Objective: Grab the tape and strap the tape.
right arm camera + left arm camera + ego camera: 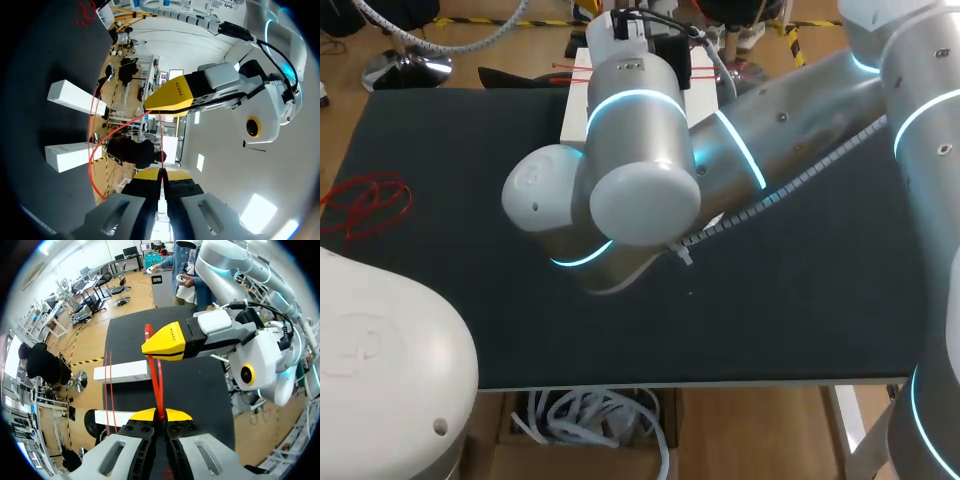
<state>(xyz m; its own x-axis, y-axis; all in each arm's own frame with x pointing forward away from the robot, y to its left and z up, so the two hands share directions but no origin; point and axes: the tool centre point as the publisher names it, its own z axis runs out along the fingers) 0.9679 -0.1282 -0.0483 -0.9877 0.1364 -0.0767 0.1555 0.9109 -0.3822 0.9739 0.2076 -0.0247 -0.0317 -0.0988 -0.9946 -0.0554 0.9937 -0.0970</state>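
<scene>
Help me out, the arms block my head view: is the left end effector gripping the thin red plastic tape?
Observer: Yes, the left end effector is shut on the thin red plastic tape.
Operator: And the right?
Observer: The right end effector is shut on that same tape too.
Operator: Where does the tape lead?
Observer: It runs from one end effector to the other.

Left pincer (161,415) and right pincer (161,174), seemingly clamped, point different ways.
</scene>
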